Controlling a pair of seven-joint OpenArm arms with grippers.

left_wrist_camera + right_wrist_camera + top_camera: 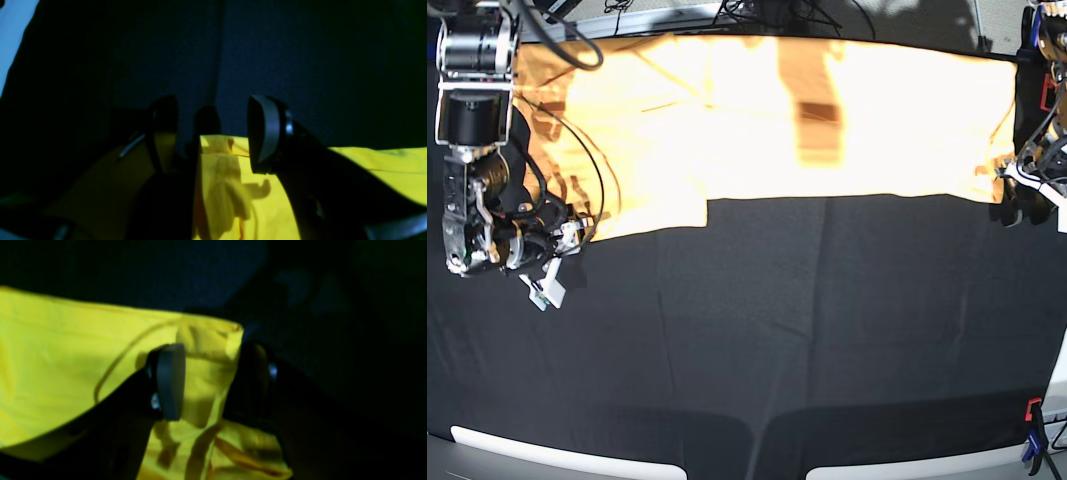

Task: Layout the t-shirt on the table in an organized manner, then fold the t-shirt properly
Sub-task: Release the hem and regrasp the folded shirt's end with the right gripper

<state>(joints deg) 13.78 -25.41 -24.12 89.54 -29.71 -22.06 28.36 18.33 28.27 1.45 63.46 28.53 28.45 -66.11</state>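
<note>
In the left wrist view, the left gripper (208,133) is spread open over a corner of the yellow cotton t-shirt (227,186), above the black cloth-covered table (300,60). In the right wrist view, the right gripper (213,380) is also open, with a corner of the t-shirt (66,353) between its jaws. In the base view, the t-shirt (757,120) lies spread along the far edge of the table (777,330), with one gripper at each lower corner.

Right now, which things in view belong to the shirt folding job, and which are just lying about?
Job: shirt, table, left pincer, right pincer, both at shirt corners.
Lying about: clamp at the table edge, cables behind the table.
</note>
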